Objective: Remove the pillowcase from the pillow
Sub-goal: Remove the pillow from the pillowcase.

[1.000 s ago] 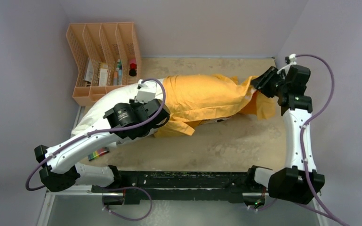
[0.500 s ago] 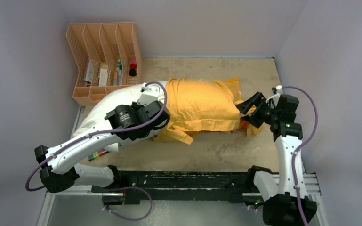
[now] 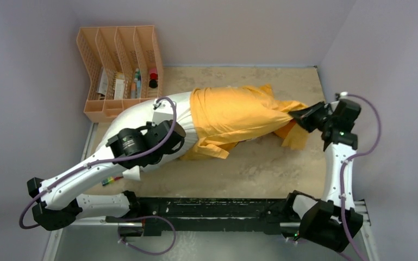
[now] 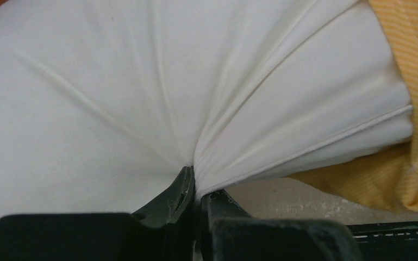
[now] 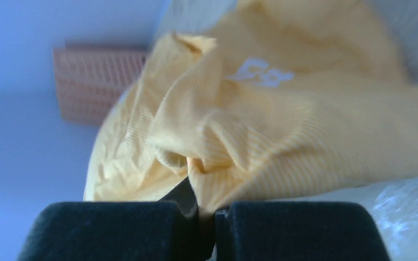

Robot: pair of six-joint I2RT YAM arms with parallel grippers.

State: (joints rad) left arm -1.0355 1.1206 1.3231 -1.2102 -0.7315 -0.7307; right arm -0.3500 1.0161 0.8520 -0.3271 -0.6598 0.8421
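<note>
Beige desk (image 3: 261, 168): pillow (image 3: 138, 113) has its long axis running 9 to 3 o'clock, with the pillowcase (image 3: 234, 111) covering only the 3 o'clock half. My left jaws pinch bare pillow fabric and my right jaws clamp the case's end at 3. Next pull likely goes toward 3. In the top view my arm hides the left pinch; the left wrist view shows it.

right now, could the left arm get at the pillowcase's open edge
Probably yes for reach: the pillowcase edge lies close beside the left gripper, with nothing between them. But that gripper is shut on the pillow, so it would have to let go first.
</note>
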